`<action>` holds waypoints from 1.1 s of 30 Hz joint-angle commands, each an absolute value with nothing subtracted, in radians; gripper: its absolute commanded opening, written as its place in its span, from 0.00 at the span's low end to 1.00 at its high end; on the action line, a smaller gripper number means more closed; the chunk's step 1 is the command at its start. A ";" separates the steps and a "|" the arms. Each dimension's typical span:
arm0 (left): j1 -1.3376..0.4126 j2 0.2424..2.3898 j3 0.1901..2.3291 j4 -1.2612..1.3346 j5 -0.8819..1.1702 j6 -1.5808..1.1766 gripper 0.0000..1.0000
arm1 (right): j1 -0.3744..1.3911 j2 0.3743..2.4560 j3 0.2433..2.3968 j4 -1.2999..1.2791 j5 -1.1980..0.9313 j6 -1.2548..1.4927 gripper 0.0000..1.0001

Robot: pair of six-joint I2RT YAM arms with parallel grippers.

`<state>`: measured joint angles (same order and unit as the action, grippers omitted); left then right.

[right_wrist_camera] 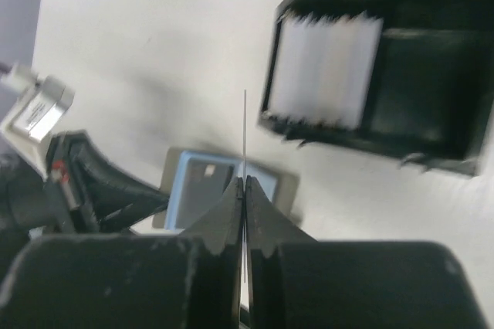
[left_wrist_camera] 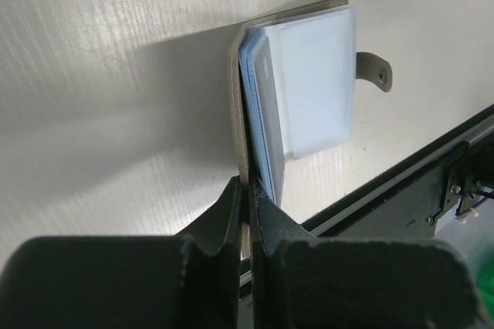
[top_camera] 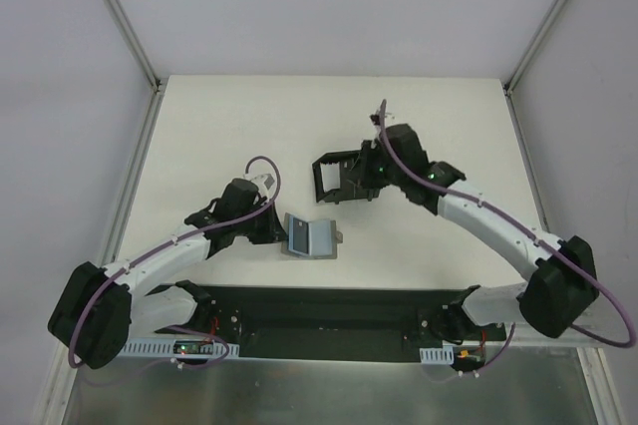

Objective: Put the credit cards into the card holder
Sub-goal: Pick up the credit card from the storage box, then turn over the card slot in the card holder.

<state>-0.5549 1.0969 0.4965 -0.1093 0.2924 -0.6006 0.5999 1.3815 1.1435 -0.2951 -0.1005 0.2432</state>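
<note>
The black plastic open-topped box, beyond the grey fold-open wallet (right_wrist_camera: 279,188), is blurred, its right end cut off. The thin credit card (right_wrist_camera: 245,124) in the right tool (right_wrist_camera: 245,181), above the wallet, shows edge-on only, its face unseen.

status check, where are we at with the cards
left gripper shut on wallet edge. right gripper shut on one credit card, edge-on, not yet in card holder. nothing seen in the way.
</note>
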 commanded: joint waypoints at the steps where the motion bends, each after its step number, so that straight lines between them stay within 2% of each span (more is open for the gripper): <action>1: -0.552 1.043 0.482 -0.092 0.327 -0.643 0.00 | 0.806 1.296 0.981 -0.046 0.113 0.504 0.00; 5: -0.552 1.032 0.462 -0.090 0.316 -0.658 0.00 | 0.989 1.356 0.954 0.054 0.267 0.577 0.00; 8: -0.552 1.028 0.450 -0.091 0.308 -0.657 0.00 | 1.052 1.425 0.962 0.087 0.321 0.597 0.00; 18: -0.552 1.009 0.442 -0.091 0.296 -0.655 0.00 | 1.109 1.560 0.991 0.124 0.290 0.626 0.00; 33: -0.552 1.009 0.437 -0.081 0.298 -0.649 0.00 | 1.120 1.611 1.011 0.118 0.241 0.637 0.00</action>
<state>-0.5549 1.0290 0.4450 -0.1093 0.3054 -0.6445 1.1107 1.5982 0.9562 0.1020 0.2455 0.6216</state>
